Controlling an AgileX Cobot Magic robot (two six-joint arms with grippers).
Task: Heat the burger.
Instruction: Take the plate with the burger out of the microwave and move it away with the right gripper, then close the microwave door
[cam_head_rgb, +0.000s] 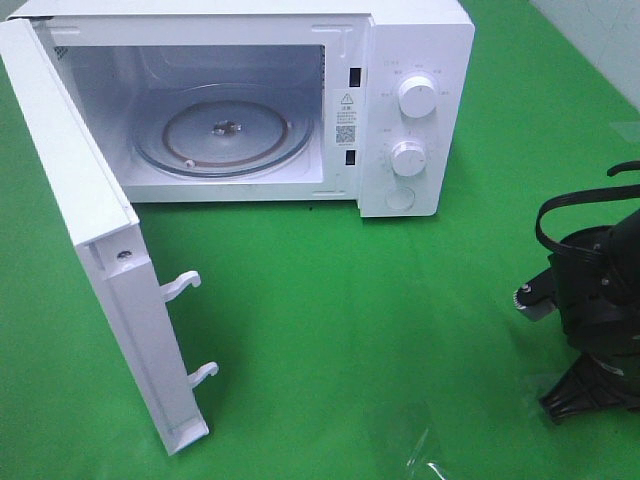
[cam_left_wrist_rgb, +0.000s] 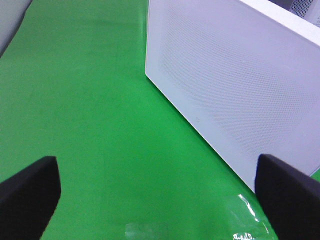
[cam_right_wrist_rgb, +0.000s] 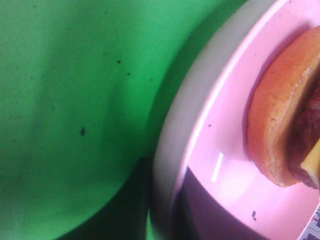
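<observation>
Between the left gripper's (cam_left_wrist_rgb: 157, 192) two black fingertips (cam_left_wrist_rgb: 30, 187) there's nothing but green cloth (cam_left_wrist_rgb: 90, 110), so those jaws are spread wide and holding nothing. Just past the far fingertip sits the white door (cam_left_wrist_rgb: 235, 85) of the microwave (cam_head_rgb: 400, 60), showing its dotted outer face, corner close to the cloth.

From the high camera the door is swung fully out to the left, with two white latch hooks (cam_head_rgb: 180, 285) sticking off its edge. The cavity is wide open and you can see the glass turntable (cam_head_rgb: 222, 130) inside with nothing on it. Two knobs (cam_head_rgb: 416, 96) and a round button sit on the panel to the right of the opening.

The right arm (cam_head_rgb: 600, 310) is way over on the right edge of that view, pointed down at the cloth, well apart from the microwave. Its fingertips do show in that shot, honestly. The right wrist camera is jammed up close to a pink plate (cam_right_wrist_rgb: 220, 150), and the burger (cam_right_wrist_rgb: 280, 115) is lying on that plate: tan bun, dark patty, a sliver of yellow cheese at the frame's edge. The plate rim runs right under the camera, so the jaws look nearly shut, and it seems like they're pinching the rim, but I can't actually see the contact. The plate sits on the cloth.
</observation>
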